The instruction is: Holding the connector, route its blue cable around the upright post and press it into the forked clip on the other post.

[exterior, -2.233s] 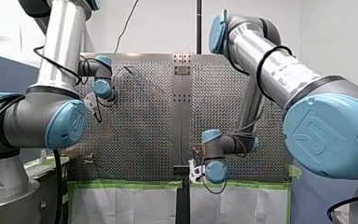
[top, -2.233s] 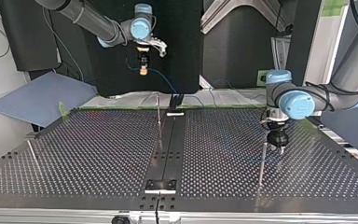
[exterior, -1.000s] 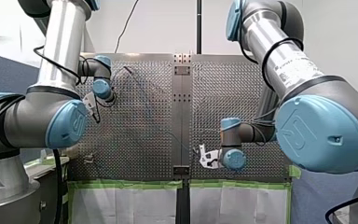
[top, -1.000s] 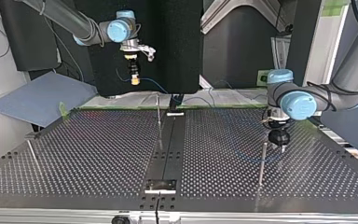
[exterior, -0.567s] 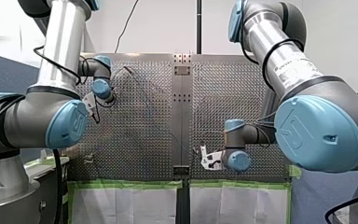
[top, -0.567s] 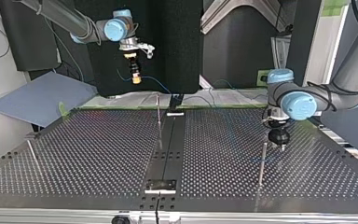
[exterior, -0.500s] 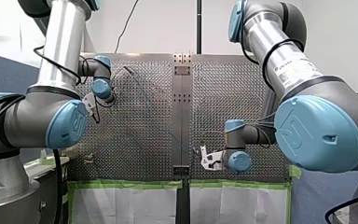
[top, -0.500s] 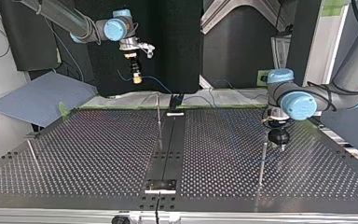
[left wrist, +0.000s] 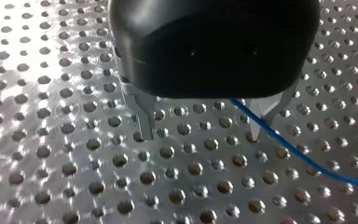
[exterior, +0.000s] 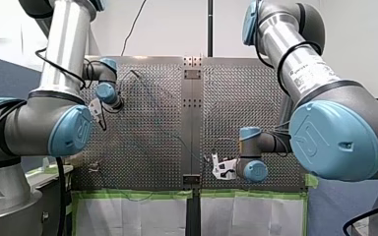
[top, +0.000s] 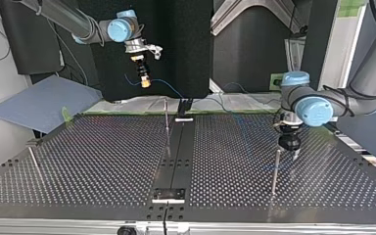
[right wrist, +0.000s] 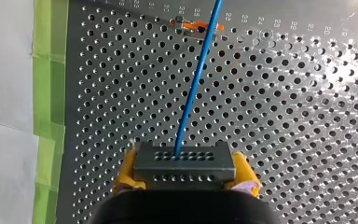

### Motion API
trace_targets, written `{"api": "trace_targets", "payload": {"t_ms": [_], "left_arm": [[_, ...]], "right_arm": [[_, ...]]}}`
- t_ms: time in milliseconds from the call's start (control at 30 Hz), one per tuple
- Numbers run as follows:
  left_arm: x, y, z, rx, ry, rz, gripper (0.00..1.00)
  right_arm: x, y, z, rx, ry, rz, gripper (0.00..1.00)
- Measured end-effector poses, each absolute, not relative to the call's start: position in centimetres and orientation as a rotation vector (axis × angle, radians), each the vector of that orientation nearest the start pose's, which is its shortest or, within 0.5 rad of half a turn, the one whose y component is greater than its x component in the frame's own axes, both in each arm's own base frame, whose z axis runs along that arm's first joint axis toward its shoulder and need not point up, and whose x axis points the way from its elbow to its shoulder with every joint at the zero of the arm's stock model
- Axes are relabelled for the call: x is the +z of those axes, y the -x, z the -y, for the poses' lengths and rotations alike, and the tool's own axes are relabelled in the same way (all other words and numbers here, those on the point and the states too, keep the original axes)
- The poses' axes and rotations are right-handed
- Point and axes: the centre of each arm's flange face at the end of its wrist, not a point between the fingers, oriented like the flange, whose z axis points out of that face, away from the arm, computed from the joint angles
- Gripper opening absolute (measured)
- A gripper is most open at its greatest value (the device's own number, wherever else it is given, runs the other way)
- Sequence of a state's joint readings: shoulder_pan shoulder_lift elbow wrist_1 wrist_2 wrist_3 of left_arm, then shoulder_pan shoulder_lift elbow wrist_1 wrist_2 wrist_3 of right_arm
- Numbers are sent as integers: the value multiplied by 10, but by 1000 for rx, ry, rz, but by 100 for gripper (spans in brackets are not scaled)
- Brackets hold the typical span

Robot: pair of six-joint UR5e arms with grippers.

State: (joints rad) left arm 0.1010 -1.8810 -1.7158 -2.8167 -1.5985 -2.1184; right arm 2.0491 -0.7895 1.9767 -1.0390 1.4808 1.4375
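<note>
My right gripper [right wrist: 185,176] is shut with its yellow pads on the grey connector [right wrist: 185,163]. The blue cable [right wrist: 195,84] leaves the connector and runs ahead over the plate. In the top view this gripper [top: 146,82] hangs high over the table's far edge, left of the thin middle post [top: 166,125]. My left gripper [left wrist: 205,133] is open just above the plate, and the cable [left wrist: 303,156] passes beside one metal finger [left wrist: 265,116]. In the top view it [top: 292,152] stands close to the right-hand post [top: 274,171].
The perforated table [top: 103,161] has a dark centre strip [top: 176,156] and a third thin post [top: 34,164] at the top view's left. A small orange piece [right wrist: 196,27] lies on the plate under the cable. Green tape [right wrist: 50,93] marks the plate's edge.
My right arm carried the connector toward the top view's left and a little lower. My left gripper by the right-hand post rose slightly.
</note>
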Motion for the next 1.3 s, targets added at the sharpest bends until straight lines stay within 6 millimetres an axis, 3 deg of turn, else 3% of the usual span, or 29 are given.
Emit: {"api": "trace_targets", "payload": {"t_ms": [500, 867, 1300], "left_arm": [[289, -573, 62, -411, 655, -1620, 100], [270, -562, 50, -526, 697, -1603, 100], [280, -544, 54, -697, 677, -1526, 100]], "right_arm": [[-13, -374, 402, 1445, -1780, 826, 0], [-13, -375, 401, 1446, -1782, 822, 0], [-13, -376, 399, 1444, -1788, 815, 0]]}}
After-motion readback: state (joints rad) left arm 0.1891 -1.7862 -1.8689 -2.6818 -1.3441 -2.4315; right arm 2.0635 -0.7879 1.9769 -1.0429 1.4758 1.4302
